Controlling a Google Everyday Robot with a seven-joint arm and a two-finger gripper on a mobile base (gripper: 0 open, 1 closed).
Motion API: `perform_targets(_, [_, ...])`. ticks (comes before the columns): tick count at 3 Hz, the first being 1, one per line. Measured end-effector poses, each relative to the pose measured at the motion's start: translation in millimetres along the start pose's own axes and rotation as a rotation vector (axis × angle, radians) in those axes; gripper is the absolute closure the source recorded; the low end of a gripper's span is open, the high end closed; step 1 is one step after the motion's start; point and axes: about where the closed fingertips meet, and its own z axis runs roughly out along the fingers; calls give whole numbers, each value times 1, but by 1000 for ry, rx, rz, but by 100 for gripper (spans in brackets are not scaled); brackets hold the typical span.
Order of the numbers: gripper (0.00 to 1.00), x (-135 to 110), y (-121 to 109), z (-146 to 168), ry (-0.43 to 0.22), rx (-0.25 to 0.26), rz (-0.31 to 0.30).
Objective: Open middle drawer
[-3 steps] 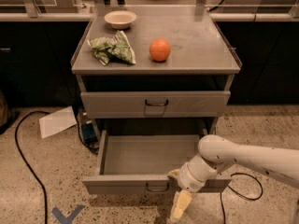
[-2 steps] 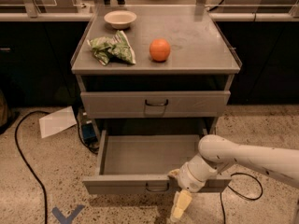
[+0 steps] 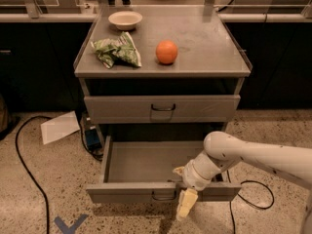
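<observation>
While orange point(image 3: 166, 51) and bowl point(image 3: 125, 19) sit above, tool point(image 3: 185, 205) hangs before middle drawer point(image 3: 124, 193).

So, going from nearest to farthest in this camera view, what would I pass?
The gripper, hanging in front of the open drawer's front panel → middle drawer, pulled out → closed drawer above it → orange → bowl at the back of the cabinet top.

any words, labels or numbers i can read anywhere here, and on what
No text here can be read.
Green bag: has printing, too blurred to read.
Paper on the floor: no writing shows.
Blue mark on the floor: a shape, no letters.
Open drawer, and the gripper hanging just in front of its front panel: no labels show.
</observation>
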Motion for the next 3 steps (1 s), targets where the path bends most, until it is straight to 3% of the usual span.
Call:
perform_targets(1, [0, 7, 4, 18, -11, -56, 19])
perform_targets(2, [0, 20, 23, 40, -35, -125, 55])
perform_targets(3, [0, 18, 24, 36, -35, -125, 55])
